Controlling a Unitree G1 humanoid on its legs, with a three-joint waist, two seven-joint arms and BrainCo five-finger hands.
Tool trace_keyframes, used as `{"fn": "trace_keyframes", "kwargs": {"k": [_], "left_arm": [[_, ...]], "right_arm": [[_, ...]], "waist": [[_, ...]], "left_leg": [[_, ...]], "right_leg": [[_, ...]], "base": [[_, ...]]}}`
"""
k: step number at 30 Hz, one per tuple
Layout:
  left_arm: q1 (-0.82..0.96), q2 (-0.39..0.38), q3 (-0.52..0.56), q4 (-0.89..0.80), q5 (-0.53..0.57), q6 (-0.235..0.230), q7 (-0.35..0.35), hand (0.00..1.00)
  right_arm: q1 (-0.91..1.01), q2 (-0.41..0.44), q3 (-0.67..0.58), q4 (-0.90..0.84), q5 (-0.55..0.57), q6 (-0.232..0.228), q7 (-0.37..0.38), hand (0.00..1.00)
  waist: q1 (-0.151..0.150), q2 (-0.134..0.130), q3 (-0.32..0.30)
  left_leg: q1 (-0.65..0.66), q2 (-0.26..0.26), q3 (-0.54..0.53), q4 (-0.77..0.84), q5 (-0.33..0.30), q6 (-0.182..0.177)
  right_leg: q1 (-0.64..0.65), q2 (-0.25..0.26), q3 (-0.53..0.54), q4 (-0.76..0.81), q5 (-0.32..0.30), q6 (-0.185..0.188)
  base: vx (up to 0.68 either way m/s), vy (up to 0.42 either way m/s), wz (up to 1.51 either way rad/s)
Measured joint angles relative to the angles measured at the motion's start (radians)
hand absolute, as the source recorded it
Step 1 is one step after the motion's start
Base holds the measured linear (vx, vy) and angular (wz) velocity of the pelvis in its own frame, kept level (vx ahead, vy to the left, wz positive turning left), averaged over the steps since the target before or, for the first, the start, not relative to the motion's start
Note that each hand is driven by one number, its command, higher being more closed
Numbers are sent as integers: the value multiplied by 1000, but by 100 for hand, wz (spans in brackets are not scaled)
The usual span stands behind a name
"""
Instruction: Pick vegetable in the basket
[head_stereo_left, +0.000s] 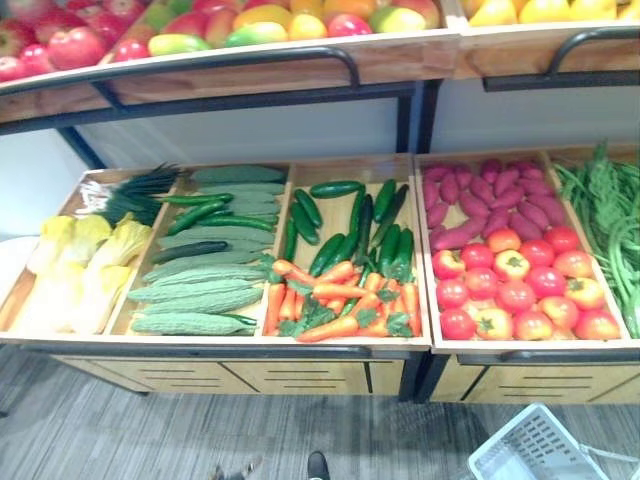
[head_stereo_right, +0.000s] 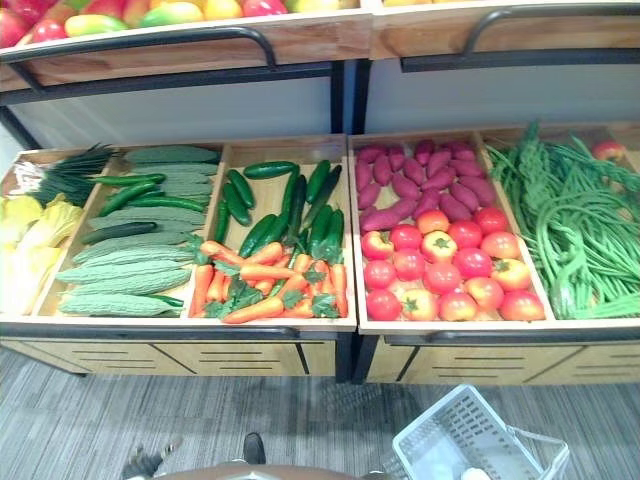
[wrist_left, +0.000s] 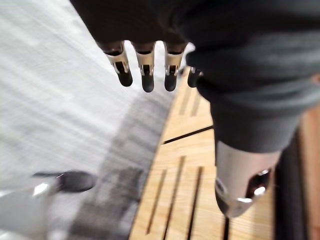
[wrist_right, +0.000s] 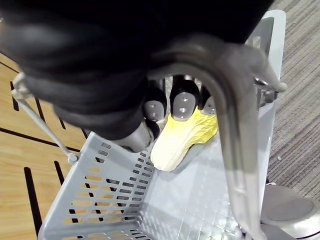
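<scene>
My right hand is curled round the grey handle of a pale plastic basket. A yellow-white cabbage leaf lies inside it just below my fingertips. The basket hangs low at the right, in front of the stand. My left hand hangs beside the stand's slatted wooden front, fingers straight and holding nothing. The crates hold yellow cabbage, bitter gourds, cucumbers, carrots, tomatoes, purple sweet potatoes and long beans.
The wooden stand has a dark rail along its front edge. An upper shelf of apples and mangoes overhangs the back of the crates. Grey carpet lies in front of the stand.
</scene>
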Motion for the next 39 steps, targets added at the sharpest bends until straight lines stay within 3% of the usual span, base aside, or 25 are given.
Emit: {"fn": "trace_keyframes", "kwargs": {"k": [3,8,10,13,15,20,24,30,39], "left_arm": [[19,56,-32,-179,185,-60,85,0],[41,180,-42,-380,390,-114,225,0],[60,221,-70,-483,432,-142,243,0],[76,337,-143,-644,514,-214,224,0],[78,379,-158,-677,532,-228,214,0],[82,592,-198,-720,527,-296,75,0],[10,753,-325,-664,526,-332,-6,0],[-155,847,-514,-668,531,-353,-55,0],[-386,821,-670,-548,578,-328,-54,0]], "right_arm": [[-2,13,24,-9,-1,-19,-20,100],[6,39,87,-34,-3,-38,-26,100],[6,41,119,-34,-23,-42,-26,100],[5,37,145,-34,-42,-49,-20,100],[2,34,158,-34,-46,-50,-18,100],[-3,-11,196,-32,-70,-51,-6,100],[1,-54,236,-33,-79,-58,7,100],[19,-55,280,-94,-105,-67,8,100],[42,-16,313,-131,-117,-65,10,100]], "waist": [[7,-6,-2],[9,-34,-1],[8,-44,-5],[6,-53,-7],[6,-55,-8],[-7,-59,-10],[-19,-62,-12],[-23,-62,-18],[-17,-70,-52]], "left_leg": [[-6,-1,-5,0,3,-4],[14,-1,-5,0,-4,-13],[16,-1,-5,-1,-8,-18],[26,2,1,-1,-17,-23],[35,5,5,-1,-23,-28],[63,12,39,-2,-38,-33],[88,12,57,-2,-49,-39],[80,18,79,-1,-48,-37],[4,30,87,-2,-30,-17]], "right_leg": [[2,-1,-10,-3,0,0],[33,1,-17,-21,0,-2],[36,3,-17,-27,-1,-4],[47,7,-14,-40,-3,-8],[49,9,-7,-40,-5,-12],[53,12,22,-44,-7,-15],[73,12,34,-58,-6,-17],[33,14,44,-18,23,-9],[-61,7,51,29,36,-17]], "base": [[37,-5,11],[75,-22,0],[59,-26,-3],[53,-27,-6],[40,-19,-14],[41,-20,-19],[24,-9,-10],[-14,3,-10],[-80,15,0]]}}
